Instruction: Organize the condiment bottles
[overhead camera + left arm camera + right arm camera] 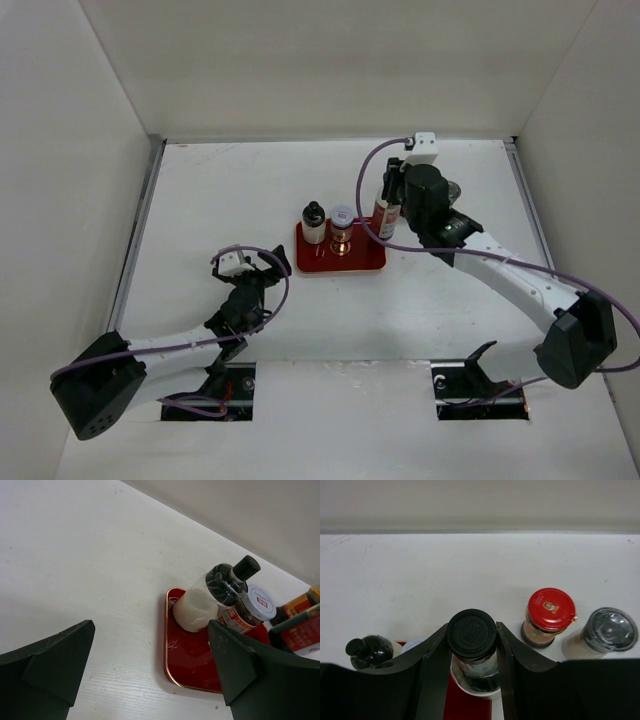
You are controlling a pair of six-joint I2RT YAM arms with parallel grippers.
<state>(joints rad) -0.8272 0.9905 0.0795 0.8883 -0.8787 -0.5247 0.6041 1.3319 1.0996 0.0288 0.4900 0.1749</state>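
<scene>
A black-capped white bottle (pixel 314 223) (pixel 210 597) and a pale-lidded jar (pixel 342 226) (pixel 252 609) stand on the red tray (pixel 340 262) (pixel 192 660). My right gripper (pixel 471 645) (pixel 392 215) is shut on the tall slim dark-sauce bottle (pixel 471 635) (pixel 386 213) by its black cap, at the tray's right edge. The red-lidded dark jar (pixel 548 616) and the grey-topped shaker (pixel 605 631) stand on the table to its right; in the top view the arm mostly hides them. My left gripper (pixel 252 262) (pixel 150 675) is open and empty, left of the tray.
White walls close the table at the back and on both sides. The right arm (pixel 500 265) reaches across the right half of the table. The tray's front part (pixel 200 672) is bare red.
</scene>
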